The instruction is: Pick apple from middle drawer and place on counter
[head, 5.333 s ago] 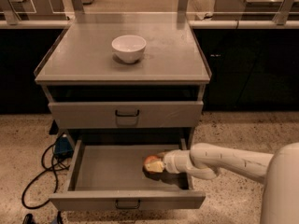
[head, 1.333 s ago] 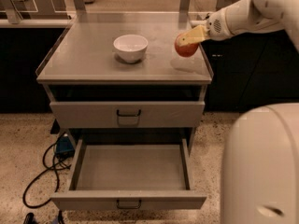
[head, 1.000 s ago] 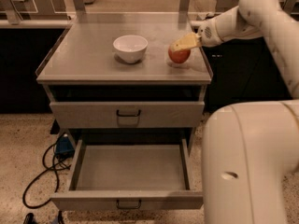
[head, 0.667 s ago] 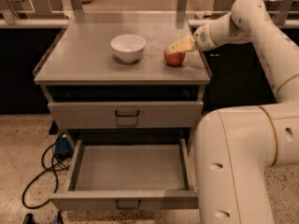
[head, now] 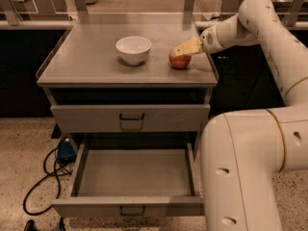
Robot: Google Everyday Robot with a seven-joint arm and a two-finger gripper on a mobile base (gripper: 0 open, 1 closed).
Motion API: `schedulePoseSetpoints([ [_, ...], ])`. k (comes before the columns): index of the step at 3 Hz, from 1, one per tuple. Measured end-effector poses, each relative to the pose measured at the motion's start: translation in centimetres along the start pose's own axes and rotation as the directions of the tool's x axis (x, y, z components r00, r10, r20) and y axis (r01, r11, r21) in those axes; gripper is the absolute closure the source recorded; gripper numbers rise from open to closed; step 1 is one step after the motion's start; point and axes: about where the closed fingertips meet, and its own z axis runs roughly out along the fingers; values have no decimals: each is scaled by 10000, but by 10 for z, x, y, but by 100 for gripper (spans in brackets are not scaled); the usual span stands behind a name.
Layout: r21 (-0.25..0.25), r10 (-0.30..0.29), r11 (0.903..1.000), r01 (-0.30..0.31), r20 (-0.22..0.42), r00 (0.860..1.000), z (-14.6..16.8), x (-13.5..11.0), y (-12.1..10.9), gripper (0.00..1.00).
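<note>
The apple (head: 179, 60), red-orange, rests on the counter (head: 91, 57) at its right side, just right of the white bowl (head: 133, 48). My gripper (head: 185, 48) reaches in from the right and sits against the top of the apple, slightly above and behind it. The middle drawer (head: 134, 177) is pulled out below, and its grey tray holds nothing.
The upper drawer front (head: 130, 118) is closed, with a dark loop handle. My white arm and base (head: 240, 167) fill the right side, close to the open drawer. A black cable and a blue box (head: 62, 150) lie on the floor to the left. Dark-fronted counters run behind.
The apple came out of the drawer and was carried up to the counter. It now rests on the counter's right side, and my gripper sits as high on it as 0.7 s ago.
</note>
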Motion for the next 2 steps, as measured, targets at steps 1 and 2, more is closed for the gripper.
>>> schedulePoseSetpoints([
  [1,0,0,10000,0,0,10000,0,0,0,35],
  [2,-1,0,10000,0,-1,10000,0,0,0,11],
])
